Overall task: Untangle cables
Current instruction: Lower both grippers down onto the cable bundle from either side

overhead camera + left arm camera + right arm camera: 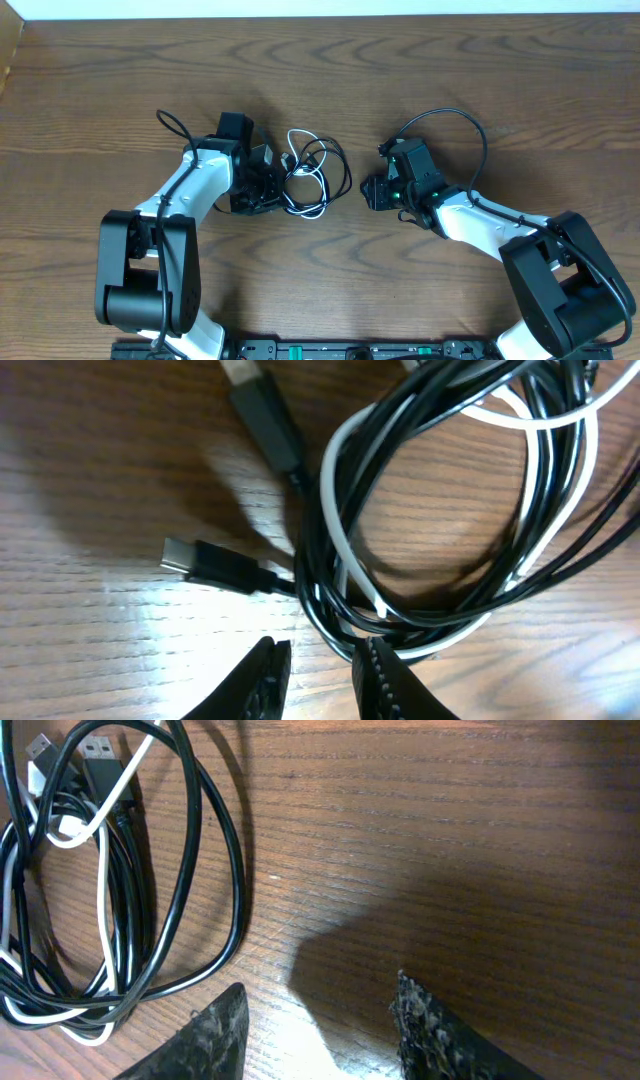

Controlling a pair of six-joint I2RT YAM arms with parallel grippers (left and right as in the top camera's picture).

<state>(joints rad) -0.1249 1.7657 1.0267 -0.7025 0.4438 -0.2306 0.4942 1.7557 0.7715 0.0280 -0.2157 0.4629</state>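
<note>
On the brown wooden table [480, 70], the cables [312, 172] are lying tangled between our arms. Our left gripper [322, 665] is sitting slightly apart at the bundle's edge, clamping nothing. Our right gripper [318, 1010] is hovering wide apart over bare wood nearby.

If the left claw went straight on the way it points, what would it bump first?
Most likely the cables: their black and white loops lie just ahead of the left claw. The small black plug sits off to the side and would probably be missed.
</note>
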